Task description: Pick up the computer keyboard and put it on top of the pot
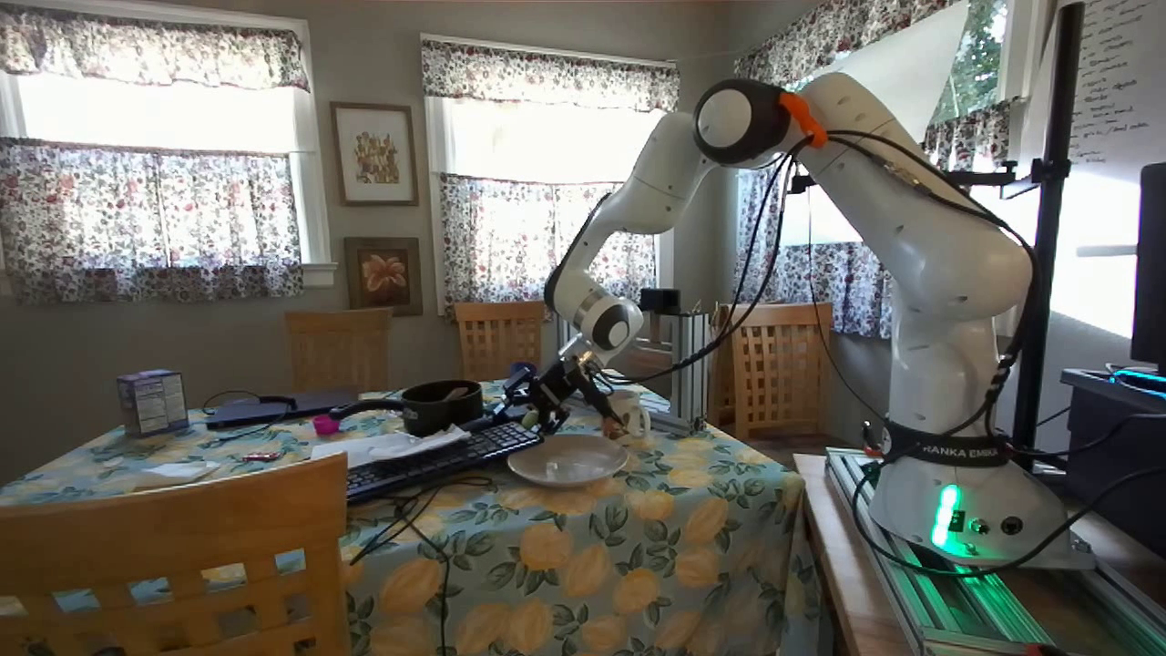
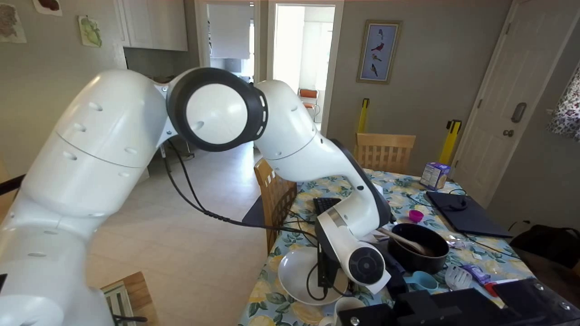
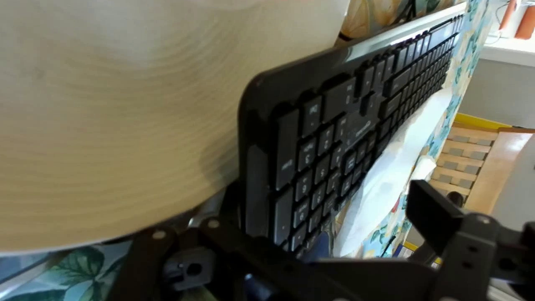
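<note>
The black keyboard lies lengthwise on the table with its dark cable trailing over the front edge. It also shows partly in an exterior view and large in the wrist view. My gripper is low at the keyboard's end near the plate. In the wrist view the fingers stand wide apart, one beside the keyboard's near corner, the other off to the right. Whether the near finger touches the keyboard is unclear. The black pot stands behind the keyboard, holding a wooden spoon; it also shows in an exterior view.
A pale plate sits right beside the keyboard's end. A white mug stands behind the plate. White paper lies between keyboard and pot. A blue scoop and slotted utensil lie near the pot. A wooden chair stands in front.
</note>
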